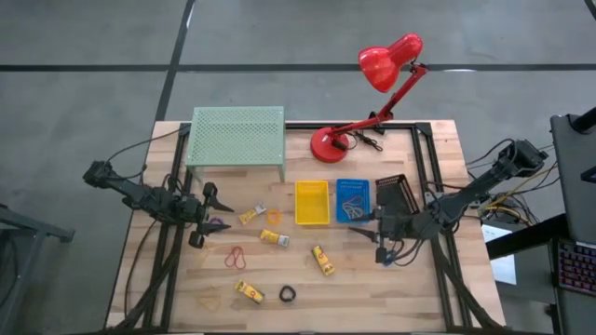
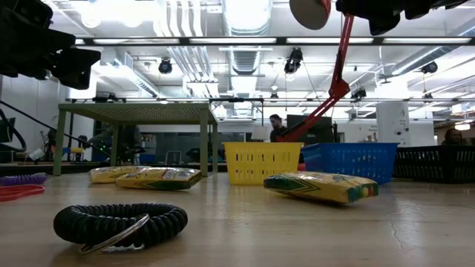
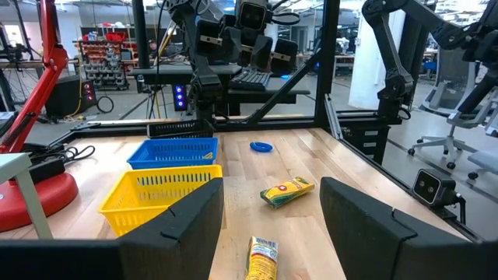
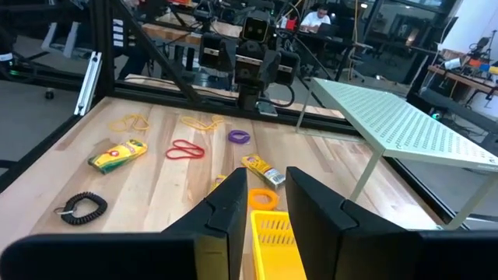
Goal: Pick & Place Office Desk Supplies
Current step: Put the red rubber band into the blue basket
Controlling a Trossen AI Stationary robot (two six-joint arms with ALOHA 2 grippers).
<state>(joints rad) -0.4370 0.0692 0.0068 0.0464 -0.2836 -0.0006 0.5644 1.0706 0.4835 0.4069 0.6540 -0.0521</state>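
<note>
Wooden bench [image 1: 410,298], both arms held well above it. At far edge: pale green mesh shelf [image 1: 237,133], red desk lamp [image 1: 389,63]. Mid-bench in a row: yellow bin [image 1: 312,202], blue bin [image 1: 353,200] with loops inside, black bin [image 1: 398,193].

Left tool [image 1: 212,209] just in front of shelf, fingers spread wide, empty. Right tool [image 1: 372,234] near blue and black bins, fingers narrowly apart, nothing between.

Supplies loose on open bench between arms: yellow crayon packets [image 1: 323,260], black coil ring [image 1: 288,294] at near edge, red band [image 1: 237,257], orange band [image 1: 274,216], purple ring [image 1: 217,224] just beside left tool.

Step in hand, by the look of it: between picks. Next move, probably: lower left tool astride purple ring, pinch, lift, carry to a bin. Thin and flat on wood; calls for a low, square approach.
</note>
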